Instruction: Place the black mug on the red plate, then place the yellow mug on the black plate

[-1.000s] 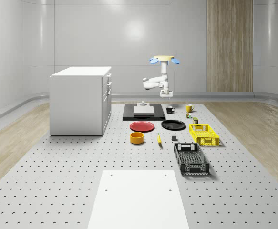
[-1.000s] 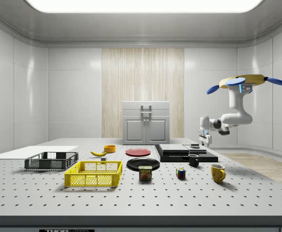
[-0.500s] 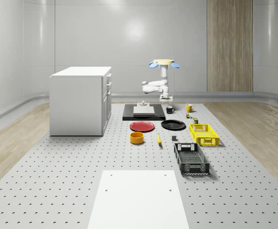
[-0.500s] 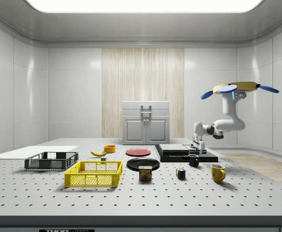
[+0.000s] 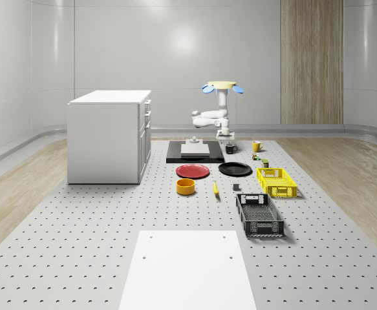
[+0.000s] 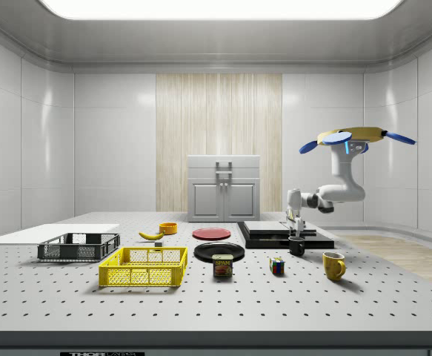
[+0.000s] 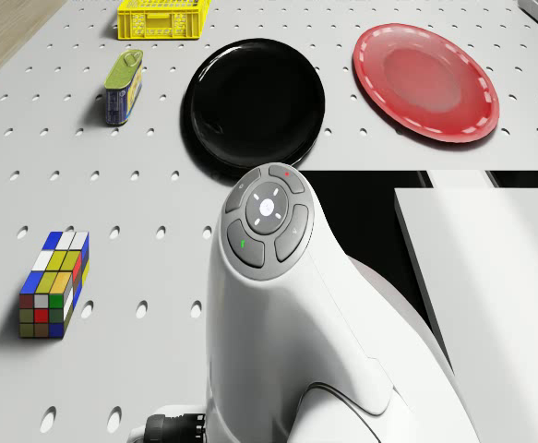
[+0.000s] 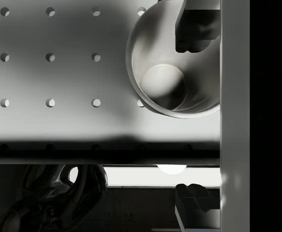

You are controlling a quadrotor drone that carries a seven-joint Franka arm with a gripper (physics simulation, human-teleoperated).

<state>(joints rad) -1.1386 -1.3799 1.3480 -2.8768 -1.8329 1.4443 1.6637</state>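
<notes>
1. Table [image 5: 78,258]: a perforated grey work surface carrying all the items.
2. Cabinet [image 5: 109,135]: a white unit standing toward the whole-scene view's left.
3. Drone [image 6: 353,136]: hovers above the far end of the table, beyond the mugs; its white arm [image 6: 334,194] reaches down toward the table.
4. Black slab [image 5: 194,154]: lies flat beside the black mug and carries a white block [image 5: 194,148].
5. Crates: a yellow crate [image 6: 144,267] and a black crate [image 6: 78,247] sit toward the side view's left.
6. Red plate [image 7: 425,81] and black plate [image 7: 256,100]: side by side on the table, apart, both bare.
7. Gripper [image 6: 297,225]: points straight down, directly over the black mug [image 6: 297,246] and close above its rim. In the wrist view one finger [image 8: 194,24] sits over the mug's opening and the other lies well across on the opposite side, so the jaws are wide apart and grip nothing.
8. Black mug: upright on the table, just beside the slab's edge.
9. Yellow mug [image 6: 334,265]: upright on the table, near the black mug, untouched.
10. Small items: a tin can [image 7: 123,86] and a colour cube [image 7: 53,284] lie near the black plate.
</notes>
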